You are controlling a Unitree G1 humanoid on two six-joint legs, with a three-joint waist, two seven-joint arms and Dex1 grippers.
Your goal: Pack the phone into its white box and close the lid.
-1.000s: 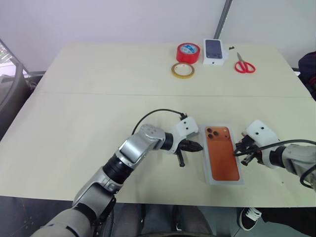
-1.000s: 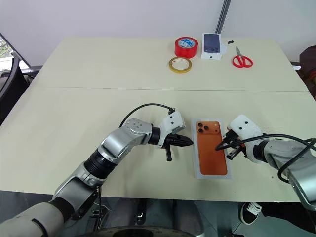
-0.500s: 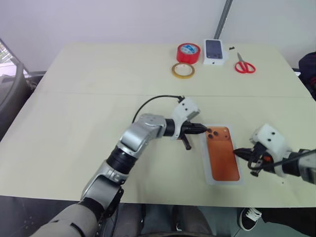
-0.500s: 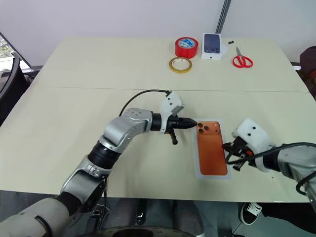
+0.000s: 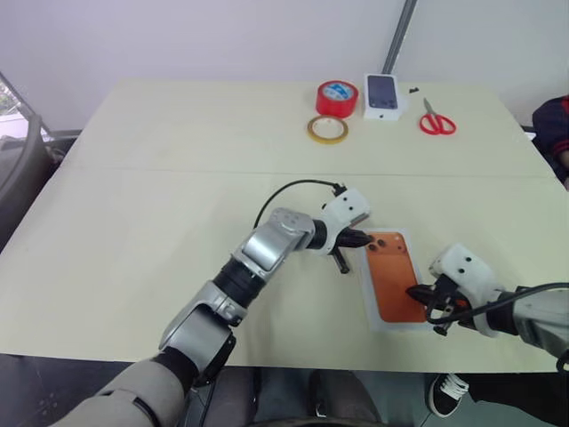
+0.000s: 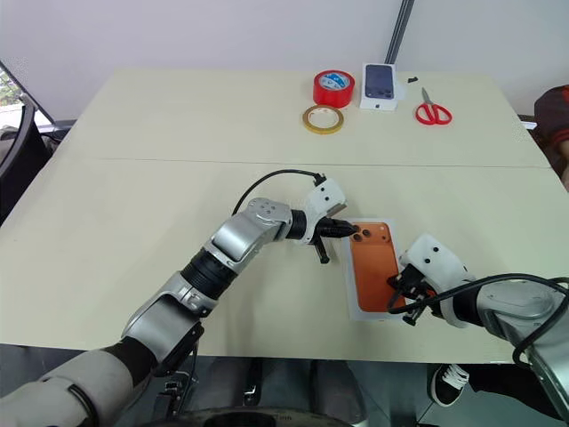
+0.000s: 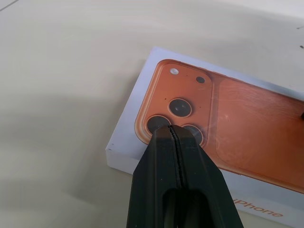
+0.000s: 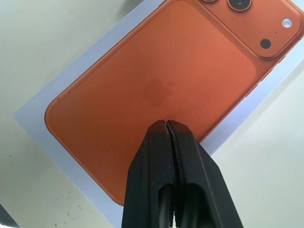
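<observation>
**Both grippers shut at the orange-topped box**

Now, from the head cameras we see the table point(image 5: 133, 178) with the white box point(image 5: 392, 277) lying flat near its front edge. Its top shows an orange phone point(image 5: 395, 285) back with dark lenses at the far left corner; that is a printed lid, not the phone itself. Our left gripper point(image 5: 366, 237) reaches in from the left, fingers pressed together, its tip at the lens corner. Our right gripper point(image 5: 414, 292) comes from the right, fingers also together, its tip over the near right part of the orange face. Neither holds anything. At the far edge stand a red tape roll point(image 5: 338, 96), a yellowish tape ring point(image 5: 327, 130), a small white box printed with a dark phone point(image 5: 382, 92) and red-handled scissors point(image 5: 436, 120), all well apart from the grippers.

From the left wrist, we look along the closed fingers point(image 7: 164, 156) to the three lenses point(image 7: 180, 108); the tip sits at the lens cluster, above the white border of the box point(image 7: 126, 152).

From the right wrist, the closed fingers point(image 8: 159, 156) end over the plain orange surface point(image 8: 142, 85), near one long edge, the white rim point(image 8: 42, 133) showing around it.
</observation>
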